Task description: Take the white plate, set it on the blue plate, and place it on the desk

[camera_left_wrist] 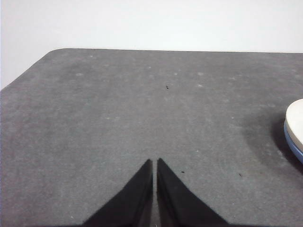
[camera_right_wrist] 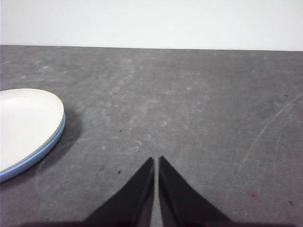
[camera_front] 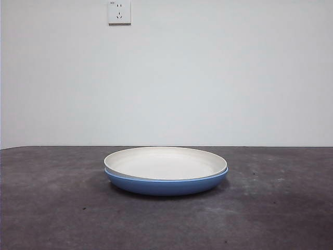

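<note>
The white plate (camera_front: pixel 165 162) rests nested on the blue plate (camera_front: pixel 166 185) in the middle of the desk (camera_front: pixel 52 208). In the right wrist view the white plate (camera_right_wrist: pixel 26 120) lies on the blue plate (camera_right_wrist: pixel 45 149), off to one side of my right gripper (camera_right_wrist: pixel 156 160), which is shut and empty over bare desk. The left wrist view catches only an edge of the white plate (camera_left_wrist: pixel 296 120) and the blue plate (camera_left_wrist: pixel 293 142). My left gripper (camera_left_wrist: pixel 155 161) is shut, empty, and well apart from them. Neither arm shows in the front view.
A white wall (camera_front: pixel 208 78) with a power socket (camera_front: pixel 119 12) stands behind the desk. The desk's rounded far corner (camera_left_wrist: pixel 52 52) shows in the left wrist view. Pale scuffs mark the surface.
</note>
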